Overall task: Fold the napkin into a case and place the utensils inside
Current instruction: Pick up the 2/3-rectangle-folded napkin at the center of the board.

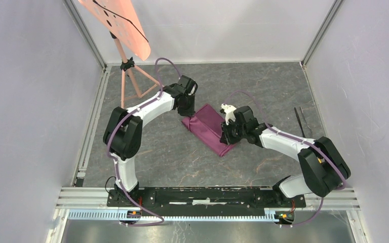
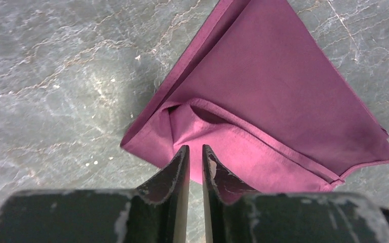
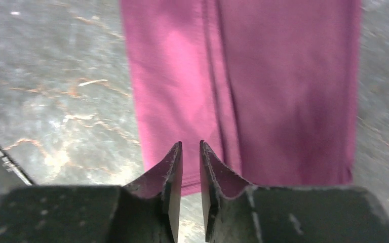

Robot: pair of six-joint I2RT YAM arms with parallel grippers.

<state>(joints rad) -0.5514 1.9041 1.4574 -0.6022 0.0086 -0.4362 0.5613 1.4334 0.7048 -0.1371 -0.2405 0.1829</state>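
Note:
The plum-maroon napkin [image 1: 208, 127] lies folded into a long narrow strip in the middle of the table, running diagonally. My left gripper [image 1: 190, 112] hovers at its far left end, above a loose folded corner of the napkin [image 2: 273, 91]. Its fingers stand slightly open [image 2: 196, 149] with nothing between them. My right gripper [image 1: 228, 137] is over the strip's near right end, above the napkin [image 3: 263, 86]. It is also slightly open [image 3: 191, 144] and empty. The utensils [image 1: 300, 121], two slim dark pieces, lie side by side on the table to the far right.
A pink-orange tripod stand [image 1: 130, 81] holding a slanted board [image 1: 116, 23] occupies the back left corner. Enclosure walls close in the left, right and back sides. A metal rail [image 1: 207, 195] carrying both arm bases runs along the near edge.

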